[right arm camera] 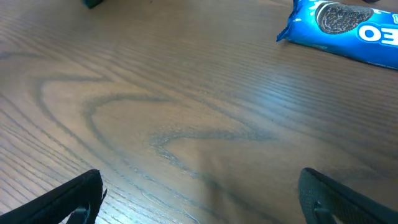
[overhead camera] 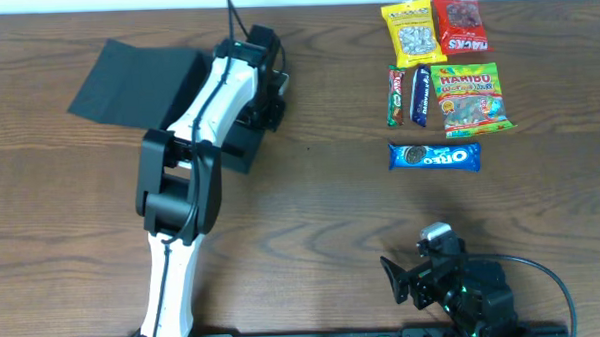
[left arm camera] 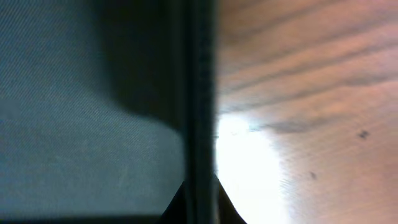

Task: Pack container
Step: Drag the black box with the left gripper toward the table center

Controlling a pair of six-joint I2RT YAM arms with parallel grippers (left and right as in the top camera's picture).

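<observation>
The container [overhead camera: 241, 149], a dark teal-black box, lies at the left with its flap lid [overhead camera: 127, 79] open to the far left. My left gripper [overhead camera: 264, 90] is at the box's right wall. In the left wrist view the dark wall [left arm camera: 199, 93] runs between the fingers [left arm camera: 200, 202], which close on it; the box's teal floor [left arm camera: 74, 124] looks bare. My right gripper [overhead camera: 409, 275] is open and empty low over the table at the front right; its fingers [right arm camera: 199, 186] are wide apart.
Snacks lie at the back right: a yellow packet [overhead camera: 412, 31], a red packet [overhead camera: 459, 26], a Haribo bag [overhead camera: 468, 98], two small bars [overhead camera: 397, 95] [overhead camera: 420, 96] and a blue Oreo pack [overhead camera: 435, 156], also in the right wrist view [right arm camera: 348, 31].
</observation>
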